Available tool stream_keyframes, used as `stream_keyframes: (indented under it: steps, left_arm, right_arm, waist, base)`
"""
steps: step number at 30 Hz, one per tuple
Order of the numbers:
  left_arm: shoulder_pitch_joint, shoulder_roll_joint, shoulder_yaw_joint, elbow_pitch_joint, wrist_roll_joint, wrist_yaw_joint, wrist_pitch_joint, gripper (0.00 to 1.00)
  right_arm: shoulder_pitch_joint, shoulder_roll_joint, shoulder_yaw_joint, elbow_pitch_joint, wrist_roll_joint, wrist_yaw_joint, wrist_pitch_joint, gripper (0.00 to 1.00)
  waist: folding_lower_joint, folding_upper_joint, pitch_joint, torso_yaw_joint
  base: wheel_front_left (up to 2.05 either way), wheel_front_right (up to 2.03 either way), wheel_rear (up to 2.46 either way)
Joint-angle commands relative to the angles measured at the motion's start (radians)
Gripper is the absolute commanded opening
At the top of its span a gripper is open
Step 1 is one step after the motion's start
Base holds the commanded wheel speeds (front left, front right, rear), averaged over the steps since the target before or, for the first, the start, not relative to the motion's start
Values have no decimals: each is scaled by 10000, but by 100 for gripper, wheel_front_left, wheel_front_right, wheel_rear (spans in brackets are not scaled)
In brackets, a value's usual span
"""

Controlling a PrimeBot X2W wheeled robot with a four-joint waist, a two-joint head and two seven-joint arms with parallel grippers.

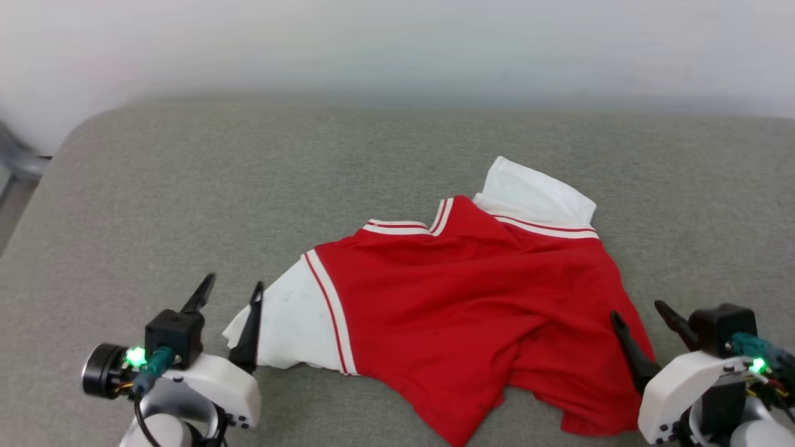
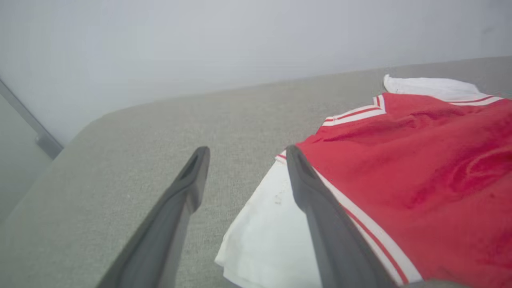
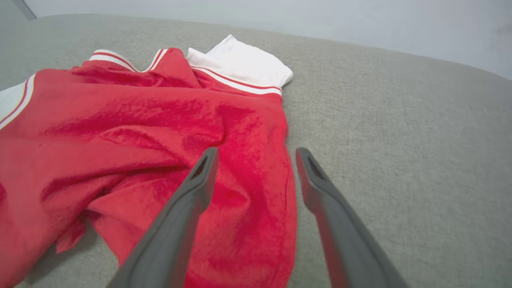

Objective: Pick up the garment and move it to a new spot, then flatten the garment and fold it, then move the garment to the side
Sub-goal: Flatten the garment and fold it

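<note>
Where garment (image 1: 472, 298), grey surf. (image 1: 186, 186) by wall (image 1: 397, 43)

A grey woven bench (image 1: 397, 155) is stretching wide, its far left corner curving round, and soft, even light is falling on it. A plain pale wall (image 1: 397, 43) is rising behind, and a grey metal bar (image 1: 22, 162) is slanting at the left edge.

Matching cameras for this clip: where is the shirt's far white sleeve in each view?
Head view: far white sleeve, upper right of centre.
Left wrist view: sleeve, upper right.
Right wrist view: sleeve, top, around centre.
Shared landmark: striped collar, just left of it.
</note>
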Motion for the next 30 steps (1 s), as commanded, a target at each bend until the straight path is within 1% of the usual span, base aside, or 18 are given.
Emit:
stream_keyframes:
  steps: [1,2,5,7,11,15,19,20,23,25,30]
  left_arm:
    - [17,-3,-160,-349,221,-98,-688,100]
    - [43,-56,-244,-545,311,-98,-1034,100]
    - [101,-247,-420,-1078,510,-65,-1537,100]
    - [165,-360,-565,-1427,597,-119,-1695,100]
    - [214,-618,-796,-1943,758,-195,-1815,100]
    - [166,-825,-996,-2123,858,-326,-1850,100]
    - [21,-1054,-1073,-2229,966,-461,-1843,100]
    - [21,-1054,-1073,-2229,966,-461,-1843,100]
    - [-52,-1266,-1115,-2256,1011,-563,-1836,100]
    - [-155,-1351,-1107,-2242,1037,-633,-1836,100]
    - [-286,-1600,-1035,-2175,1065,-784,-1838,100]
  right_arm:
    - [-325,-378,134,-101,28,-11,412,100]
    - [-452,-599,206,-119,67,-11,723,100]
    - [-986,-1207,484,-192,346,-11,1800,100]
    - [-1421,-1766,684,-189,451,-14,2679,100]
    - [-2488,-2471,890,125,1092,-12,4567,100]
    - [-3777,-2943,904,738,1710,-11,6261,100]
    - [-4935,-3277,934,1570,1981,-12,7612,100]
    - [-4935,-3277,934,1570,1981,-12,7612,100]
    - [-5712,-3570,954,2192,2045,-12,8309,100]
    - [-6076,-3752,1003,2666,1994,-12,8585,100]
    - [-6617,-4163,1313,3628,1793,-11,8874,100]
  waist:
    - [0,-1,18,321]
    - [0,-1,42,460]
    - [0,-1,178,907]
    - [0,-1,294,1221]
    - [0,-1,640,1837]
    - [0,-1,1075,2402]
    - [0,-1,1516,2917]
    - [0,-1,1516,2917]
    - [0,-1,1866,3287]
    - [0,-1,2055,3497]
    - [0,-1,2413,3884]
  base:
    - [0,0,0]
    - [0,0,0]
    - [0,0,0]
    - [0,0,0]
    - [0,0,0]
    - [0,0,0]
    - [0,0,0]
    - [0,0,0]
    - [0,0,0]
    - [0,0,0]
    - [0,0,0]
